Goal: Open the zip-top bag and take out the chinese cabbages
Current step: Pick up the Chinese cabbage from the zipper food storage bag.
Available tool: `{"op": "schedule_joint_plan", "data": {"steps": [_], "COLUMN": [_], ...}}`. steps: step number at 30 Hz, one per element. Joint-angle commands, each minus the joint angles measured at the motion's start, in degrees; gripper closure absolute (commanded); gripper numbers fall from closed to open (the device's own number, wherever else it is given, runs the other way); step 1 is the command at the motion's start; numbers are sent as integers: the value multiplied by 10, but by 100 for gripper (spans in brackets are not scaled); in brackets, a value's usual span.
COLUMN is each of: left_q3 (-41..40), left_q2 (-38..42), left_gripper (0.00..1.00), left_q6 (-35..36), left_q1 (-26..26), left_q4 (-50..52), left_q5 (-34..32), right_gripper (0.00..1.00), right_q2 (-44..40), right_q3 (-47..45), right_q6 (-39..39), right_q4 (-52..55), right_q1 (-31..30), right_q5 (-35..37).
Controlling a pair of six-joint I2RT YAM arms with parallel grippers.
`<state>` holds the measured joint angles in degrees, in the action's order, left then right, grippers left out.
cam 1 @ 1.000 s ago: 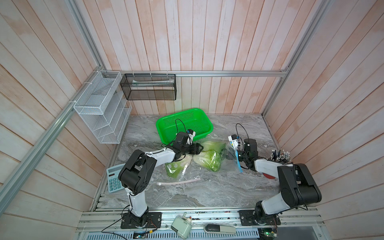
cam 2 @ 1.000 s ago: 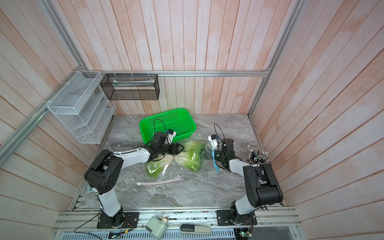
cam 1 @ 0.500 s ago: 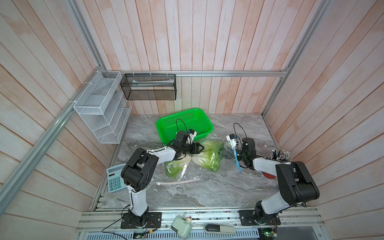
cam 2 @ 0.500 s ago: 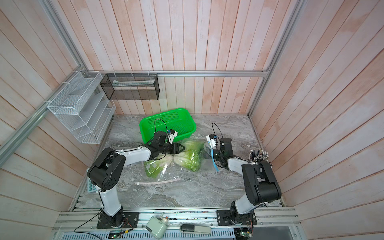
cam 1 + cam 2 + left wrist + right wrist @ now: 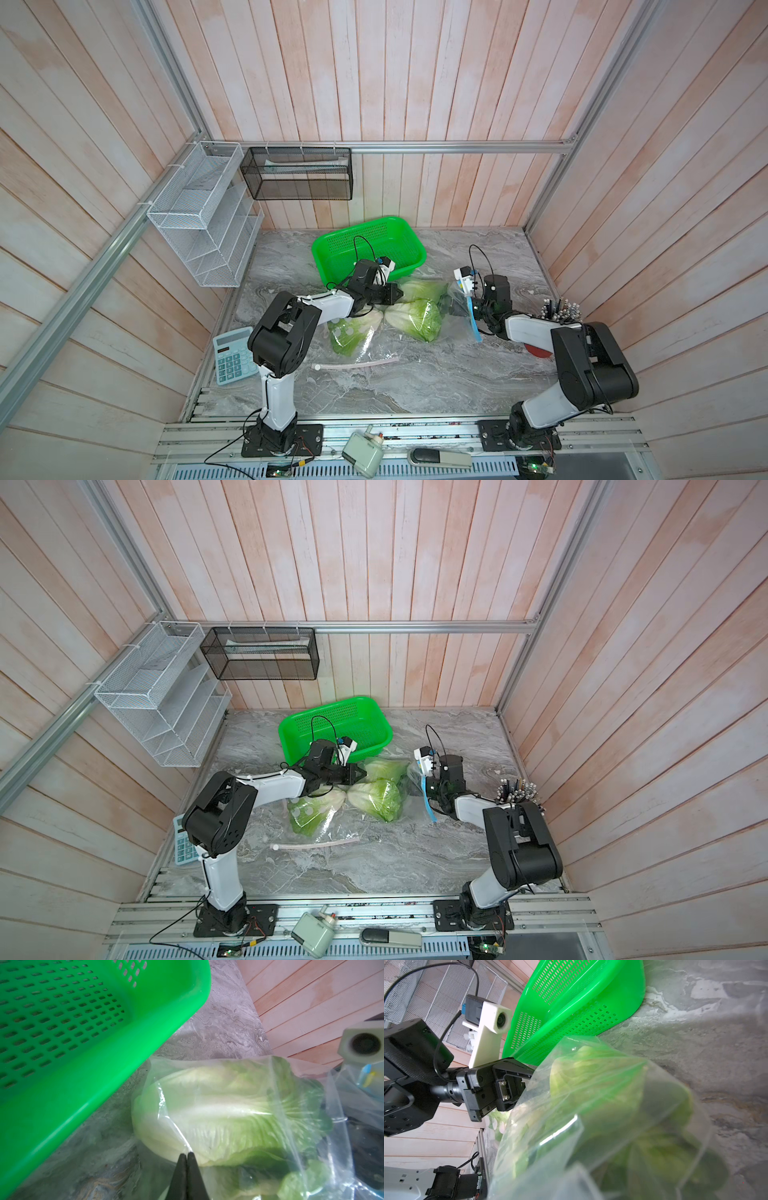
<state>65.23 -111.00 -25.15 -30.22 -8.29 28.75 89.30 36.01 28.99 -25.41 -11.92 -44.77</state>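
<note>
Left gripper (image 5: 187, 1156) jaws, apart a second ago, now meet on a fold of the zip-top bag (image 5: 154, 1068), at the whitish base of one of the chinese cabbages (image 5: 218, 1113). Right gripper (image 5: 452, 309) is clamped on the bag's blue zip end. Two heads sit inside the bag. A third head (image 5: 353, 334) lies in other clear film nearby.

Step, as judged: emptying. Whether the mouth is open cannot be told. Next move likely calls for lifting the closed end.

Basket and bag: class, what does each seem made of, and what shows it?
The basket looks like moulded plastic: glossy, bright green, rows of slots. The bag looks like thin clear plastic film: creased, glinting, cabbage visible through it.
</note>
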Motion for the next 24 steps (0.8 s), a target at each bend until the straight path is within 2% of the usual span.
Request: {"op": "schedule_joint_plan", "data": {"steps": [1,9,10,11,12,13,15,16,18,21,24], "left_q3": [-9,-32,-32,-31,-29,-25,-11,-5,11,32,50], "left_q2": [20,48,48,46,43,39,27,21,7,-13,-29], "left_gripper": [100,100,93,80,58,45,29,24,21,18,18], "left_q6": [-1,-7,-10,-12,-11,-10,-8,-8,-2,11,20], "left_q1": [0,10,12,13,14,14,14,14,14,14,13], "left_q4": [-12,-15,-15,-18,-21,-22,-21,-18,-4,18,24], "left_q5": [-19,-57,-54,-48,-37,-25,7,17,27,32,66], "right_gripper": [100,100,100,100,100,100,100,100,100,100,100], "right_q2": [-22,-53,-52,-50,-49,-48,-46,-46,-45,-41,-36], "right_q3": [1,-11,-11,-12,-12,-12,-13,-12,-10,-9,-6], "right_q6": [8,-15,-18,-20,-21,-21,-24,-24,-28,-30,-30], "right_q4": [-9,34,36,35,32,33,32,32,34,34,32], "right_q1": [2,29,29,29,28,29,28,29,29,28,29], "right_q5": [18,20,16,9,6,6,4,4,5,5,6]}}
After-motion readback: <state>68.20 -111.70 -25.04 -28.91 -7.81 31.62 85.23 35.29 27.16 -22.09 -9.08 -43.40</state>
